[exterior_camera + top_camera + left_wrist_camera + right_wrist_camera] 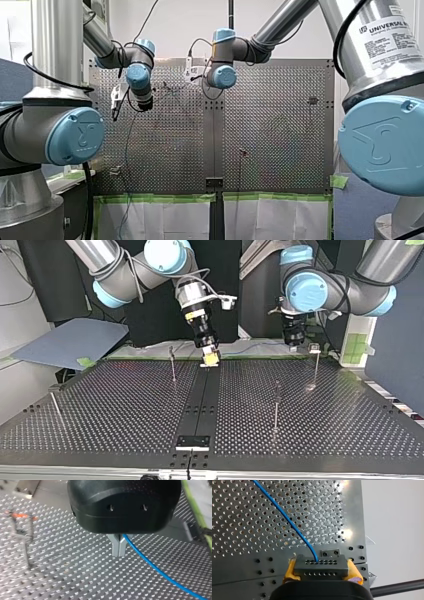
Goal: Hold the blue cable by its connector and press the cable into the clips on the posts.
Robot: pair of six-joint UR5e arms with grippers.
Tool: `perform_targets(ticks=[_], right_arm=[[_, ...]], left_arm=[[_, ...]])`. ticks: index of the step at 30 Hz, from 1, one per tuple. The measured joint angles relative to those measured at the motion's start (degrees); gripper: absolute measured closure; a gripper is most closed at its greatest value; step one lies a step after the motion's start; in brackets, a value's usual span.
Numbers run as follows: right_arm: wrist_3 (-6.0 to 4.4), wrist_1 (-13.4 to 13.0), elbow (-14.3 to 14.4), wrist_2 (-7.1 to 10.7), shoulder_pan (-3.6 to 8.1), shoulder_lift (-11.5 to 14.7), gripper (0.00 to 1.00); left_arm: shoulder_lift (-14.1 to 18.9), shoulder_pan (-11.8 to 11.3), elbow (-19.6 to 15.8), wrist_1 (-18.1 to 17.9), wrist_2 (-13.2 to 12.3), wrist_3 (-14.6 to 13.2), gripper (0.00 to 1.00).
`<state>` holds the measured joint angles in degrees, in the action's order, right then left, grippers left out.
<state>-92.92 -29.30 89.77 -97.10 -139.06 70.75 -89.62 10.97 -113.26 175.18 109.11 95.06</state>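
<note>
- Standing alone at the lower left of the top view: a thin post, well apart from both grippers and obstructing nothing.
- Rising just left of centre there: a second post, near my right gripper. Probably the nearest clip, so worth approaching from above rather than sideways.
- Gripping the grey connector between closed yellow pads, with the blue cable leaving its face and running off over the perforated table.
- Needing a square, firm hold here, for pressing the cable straight down into a clip without twisting.
- Pinching the cable farther along with my left gripper, metal fingers closed on it.
- Standing right of centre in the top view: a third post and, further right, a fourth post just beside my left gripper. Risking a snag when swinging the cable across.
</note>
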Motion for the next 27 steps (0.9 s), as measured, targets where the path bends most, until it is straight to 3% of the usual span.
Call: perform_targets(ticks=[6,19,23,27], right_arm=[[0.20,1.10,-2.38,0.07,-0.29,-1.63,1.00],[0.10,2.47,-5.65,0.23,-0.38,-1.96,1.00],[0.06,2.63,-6.09,0.17,-0.38,-1.97,1.00],[0.02,3.11,-6.79,0.02,-0.19,-1.96,1.00]], left_arm=[[0.47,-2.77,1.22,-0.34,-2.42,2.02,1.00],[1.49,-8.50,3.84,-1.98,-8.19,5.21,1.00],[2.49,-9.73,4.53,-2.13,-9.15,5.41,1.00],[2.42,-9.50,5.70,-1.12,-9.84,5.50,1.00]])
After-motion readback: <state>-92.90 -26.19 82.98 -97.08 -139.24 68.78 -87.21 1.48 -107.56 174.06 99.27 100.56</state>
